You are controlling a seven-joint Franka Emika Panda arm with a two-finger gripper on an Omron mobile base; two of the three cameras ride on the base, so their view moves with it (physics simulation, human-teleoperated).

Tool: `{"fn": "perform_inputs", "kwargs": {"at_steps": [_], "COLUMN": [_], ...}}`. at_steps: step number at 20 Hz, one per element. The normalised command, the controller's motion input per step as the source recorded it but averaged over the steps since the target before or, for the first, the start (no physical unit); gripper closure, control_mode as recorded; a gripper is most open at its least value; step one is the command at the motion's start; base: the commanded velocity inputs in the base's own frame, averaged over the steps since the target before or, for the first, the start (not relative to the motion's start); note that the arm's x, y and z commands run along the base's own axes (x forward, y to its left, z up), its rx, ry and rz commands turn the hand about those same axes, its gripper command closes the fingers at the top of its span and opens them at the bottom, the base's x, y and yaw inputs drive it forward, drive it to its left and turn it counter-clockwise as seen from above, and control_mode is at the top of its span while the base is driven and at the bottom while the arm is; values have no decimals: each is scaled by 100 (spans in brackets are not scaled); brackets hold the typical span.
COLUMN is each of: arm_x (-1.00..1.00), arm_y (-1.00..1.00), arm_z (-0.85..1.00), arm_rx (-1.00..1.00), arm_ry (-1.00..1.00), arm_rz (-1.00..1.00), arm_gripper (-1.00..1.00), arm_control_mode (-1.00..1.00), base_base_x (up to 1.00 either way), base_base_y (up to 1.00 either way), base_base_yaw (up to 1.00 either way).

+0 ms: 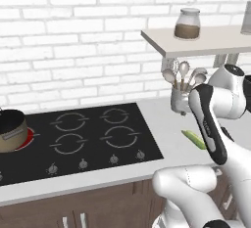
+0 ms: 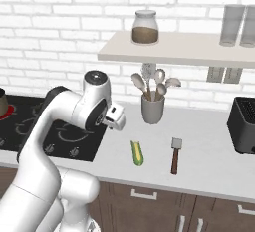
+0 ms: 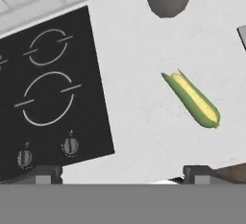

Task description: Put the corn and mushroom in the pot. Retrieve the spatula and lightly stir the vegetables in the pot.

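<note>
Two-finger gripper [image 3: 122, 172] released, jaws spread wide and gripping nothing; dark finger tips [image 3: 47, 174] at the bottom of the hand view, far apart. In the right base view, gripper [image 2: 117, 118] left of centre, raised above the counter's edge by the cooktop.

Elongated green-husked corn cob with yellow kernels [image 3: 192, 99] right of centre in the hand view, lying flat on the pale grey counter [image 3: 139, 107], well apart from the finger tips. Same cob [image 2: 137, 153] below centre in the right base view, and partly behind the arm at right of centre in the left base view [image 1: 193, 139].

Small round tan-gold pot with dark inside [image 1: 12, 130] at the far left edge of the left base view, sitting on a red-glowing burner of the black glass cooktop [image 1: 88, 139].

Brown-handled spatula with grey blade [image 2: 175, 155] just right of the cob in the right base view, flat on the counter. Grey utensil cup holding spoons [image 2: 152, 107] above centre, under the white wall shelf [image 2: 179, 49]. Glass jar with brown contents [image 2: 145, 27] on that shelf. Black toaster [image 2: 244, 124] at the right edge.
</note>
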Motion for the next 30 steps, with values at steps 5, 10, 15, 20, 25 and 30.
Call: {"fn": "perform_inputs", "kwargs": {"at_steps": [5, 10, 15, 20, 25, 30], "arm_x": [27, 24, 12, 12, 20, 36], "arm_y": [-17, -42, -51, -43, -23, -14], "arm_z": [-64, -34, -26, -28, -44, -44], "arm_rx": [-26, -17, -2, 0, 0, 0], "arm_ry": [1, 4, 9, 11, 12, 8], "arm_rz": [0, 3, 9, 12, 14, 11], "arm_gripper": [-100, -100, -100, -100, -100, -100], "arm_control_mode": [-100, -100, -100, -100, -100, -100], "base_base_x": [0, 0, 0, 0, 0, 0], "base_base_y": [0, 0, 0, 0, 0, 0], "base_base_yaw": [0, 0, 0, 0, 0, 0]}}
